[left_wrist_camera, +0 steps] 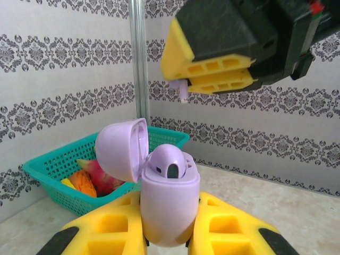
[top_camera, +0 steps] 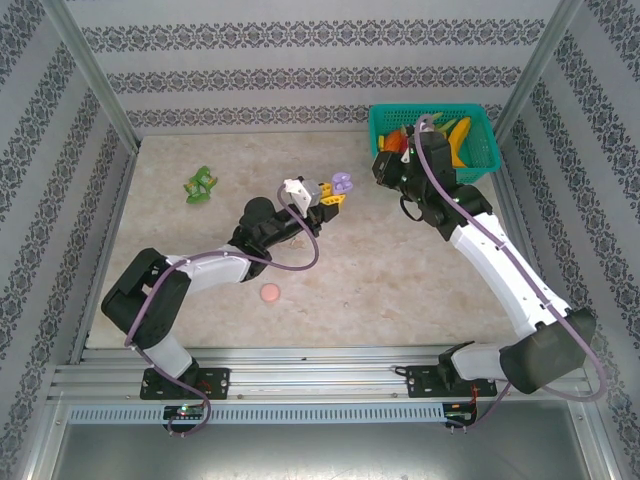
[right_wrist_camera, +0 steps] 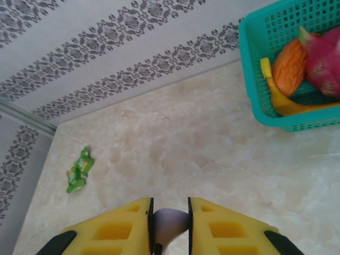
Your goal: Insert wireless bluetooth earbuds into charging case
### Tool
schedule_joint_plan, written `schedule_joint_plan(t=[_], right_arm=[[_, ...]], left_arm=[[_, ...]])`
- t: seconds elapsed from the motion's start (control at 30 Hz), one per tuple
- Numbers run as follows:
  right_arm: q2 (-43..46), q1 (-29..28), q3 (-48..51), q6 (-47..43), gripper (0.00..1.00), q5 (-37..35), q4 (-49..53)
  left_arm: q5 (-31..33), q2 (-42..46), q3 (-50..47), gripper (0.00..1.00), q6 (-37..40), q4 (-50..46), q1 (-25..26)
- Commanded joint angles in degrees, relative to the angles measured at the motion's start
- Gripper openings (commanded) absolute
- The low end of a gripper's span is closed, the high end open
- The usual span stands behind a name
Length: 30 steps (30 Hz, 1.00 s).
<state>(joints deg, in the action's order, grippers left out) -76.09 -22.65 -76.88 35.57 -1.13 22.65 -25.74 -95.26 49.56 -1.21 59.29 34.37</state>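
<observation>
While the left gripper (left_wrist_camera: 170, 226) pinches the pale lilac plastic charging case (left_wrist_camera: 170, 196) upright over the far middle of the beige marbled table (top_camera: 400, 270), lid (left_wrist_camera: 121, 151) open and one lilac bud (left_wrist_camera: 167, 162) seated, the right gripper (left_wrist_camera: 183, 76) clamps another lilac stemmed earbud (left_wrist_camera: 183, 91) just above it, so insertion seems underway, needing a straight, aligned descent.

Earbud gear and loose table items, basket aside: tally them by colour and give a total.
Lilac: 3 (charging case, seated earbud, held earbud)
Pink: 1 (round disc)
Green: 1 (green item)
Total: 5
</observation>
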Motion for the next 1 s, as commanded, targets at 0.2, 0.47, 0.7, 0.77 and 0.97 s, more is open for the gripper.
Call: schedule_joint_plan(t=[0.2,0.47,0.7,0.77,0.97], right_arm=[[2.2,-2.9,0.5,-3.0,0.22,1.8,-5.1],[2.3,-5.0,2.1,-4.9,0.22,1.8,-7.1],[2.1,-6.3,3.5,-4.8,0.22,1.7,-7.6],[2.1,-6.6,3.6,-4.5,0.21,1.8,-7.6],[1.6,-7.2,4.0,-4.4,0.21,1.7,-7.6]], left_arm=[[-2.1,-3.1,4.2,0.0,-2.3,1.1,-0.5],[-2.1,-3.7,5.5,0.0,-2.8,1.3,-0.5],[-2.2,-3.8,5.9,0.0,-3.1,1.4,-0.5],[-2.1,-3.8,5.8,0.0,-3.2,1.5,-0.5],[-2.0,-3.7,6.0,0.0,-3.4,1.9,-0.5]])
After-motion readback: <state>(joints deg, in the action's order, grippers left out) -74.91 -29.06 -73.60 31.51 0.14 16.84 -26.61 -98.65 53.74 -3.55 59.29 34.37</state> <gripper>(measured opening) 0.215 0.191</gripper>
